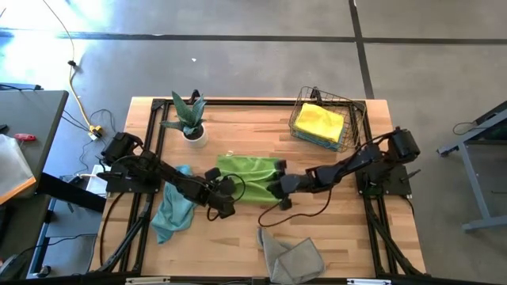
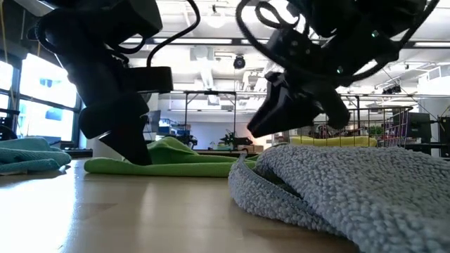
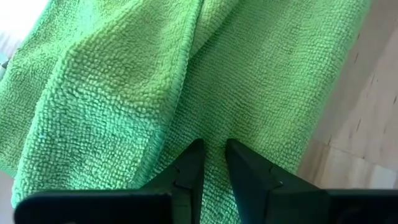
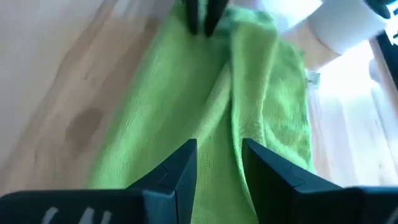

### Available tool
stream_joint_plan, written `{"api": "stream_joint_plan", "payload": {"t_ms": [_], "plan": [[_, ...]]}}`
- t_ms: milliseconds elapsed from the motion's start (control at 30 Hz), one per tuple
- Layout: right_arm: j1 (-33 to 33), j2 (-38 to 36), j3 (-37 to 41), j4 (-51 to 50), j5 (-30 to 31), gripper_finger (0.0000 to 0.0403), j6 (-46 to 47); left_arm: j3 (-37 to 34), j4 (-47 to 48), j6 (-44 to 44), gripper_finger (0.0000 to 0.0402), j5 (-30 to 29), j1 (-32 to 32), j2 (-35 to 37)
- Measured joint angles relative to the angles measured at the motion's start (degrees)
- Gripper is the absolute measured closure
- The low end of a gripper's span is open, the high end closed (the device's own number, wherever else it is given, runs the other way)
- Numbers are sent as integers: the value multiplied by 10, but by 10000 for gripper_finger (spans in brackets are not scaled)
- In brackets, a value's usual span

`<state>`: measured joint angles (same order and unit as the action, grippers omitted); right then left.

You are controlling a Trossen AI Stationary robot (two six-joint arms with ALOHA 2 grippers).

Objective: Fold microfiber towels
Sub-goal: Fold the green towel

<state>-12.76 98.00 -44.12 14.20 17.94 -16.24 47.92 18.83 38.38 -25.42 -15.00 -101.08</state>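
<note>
A lime green towel (image 1: 252, 176) lies loosely folded on the middle of the table, with a ridge (image 4: 239, 81) running along it. My left gripper (image 1: 229, 192) is down on its left end, slightly open on the cloth (image 3: 213, 149). My right gripper (image 1: 279, 188) hovers open just above the towel's right end (image 2: 256, 130) and holds nothing; the ridge passes below its fingers (image 4: 219, 152). A teal towel (image 1: 174, 210) lies crumpled at the left. A grey towel (image 1: 291, 253) lies at the near edge. My left gripper touches the green towel near its left end (image 3: 211, 134) with its two slightly parted fingers. They come slanting down from the table's left. The towel lies flat on the table around the fingers (image 2: 137, 151). How many layers lie under them I cannot tell.
A copper wire basket (image 1: 348, 119) holding a yellow towel (image 1: 319, 123) stands at the far right. A potted plant (image 1: 190, 119) stands at the far left. Bare wood shows in front of the green towel, between the teal and grey ones.
</note>
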Motion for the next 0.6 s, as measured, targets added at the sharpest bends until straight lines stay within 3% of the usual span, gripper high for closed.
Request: {"api": "stream_joint_plan", "payload": {"t_ms": [167, 400, 600], "plan": [[16, 24, 1, -1, 3, 281, -61, 0, 0, -4, 339, 0, 1, 0], [45, 37, 0, 7, 24, 281, -68, -1, -3, -6, 339, -4, 1, -1], [62, 37, 0, -2, -21, 281, -67, -1, -3, -6, 339, -4, 1, -1]]}}
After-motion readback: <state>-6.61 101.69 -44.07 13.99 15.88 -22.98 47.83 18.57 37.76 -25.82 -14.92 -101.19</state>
